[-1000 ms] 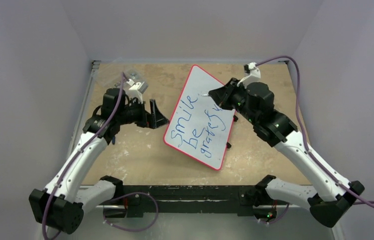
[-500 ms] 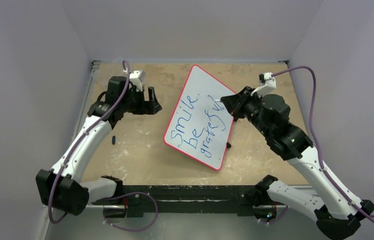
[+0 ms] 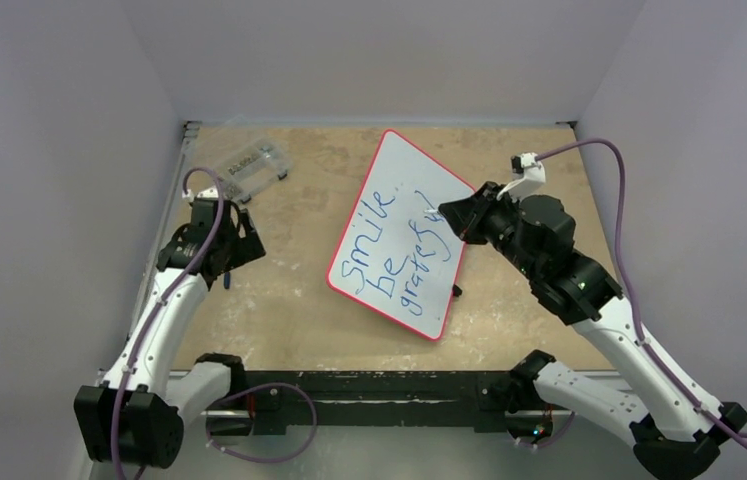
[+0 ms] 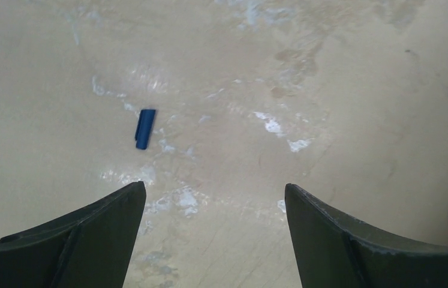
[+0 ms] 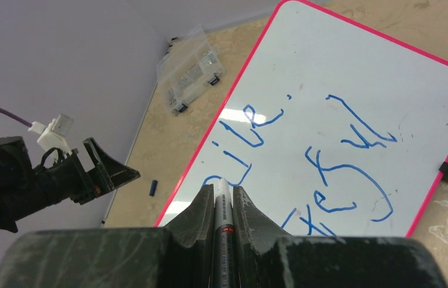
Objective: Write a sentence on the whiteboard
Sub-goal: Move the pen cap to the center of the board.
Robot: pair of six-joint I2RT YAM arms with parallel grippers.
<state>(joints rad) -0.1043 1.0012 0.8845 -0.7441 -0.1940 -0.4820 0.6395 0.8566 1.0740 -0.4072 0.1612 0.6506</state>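
Sentence (image 3: pixel 394 255): on the whiteboard (image 3: pixel 401 168), which lies flat mid-table, turned cornerwise.
Step (judged): writing looks complete; next is lifting clear and recapping.
Method: keep the marker (image 5: pixel 222 223) tip well off the surface so no stray stroke lands. Bring the left gripper (image 4: pixel 215 192) straight down over the blue cap (image 4: pixel 145 128), fingers across its narrow width.
Writing: blue, three slanted lines, "smile / be / grateful". Legible but uneven, and the last word crowds the right rim.
Board: white, thin red rim, small black feet.
Right gripper (image 5: pixel 221 191): pressed together on the marker, tip forward, by the board's right edge; seems raised.
Left gripper: spread wide, empty, aimed down at the table (image 3: pixel 289 310); cap just ahead-left.
Far left: clear compartment box (image 3: pixel 249 168).
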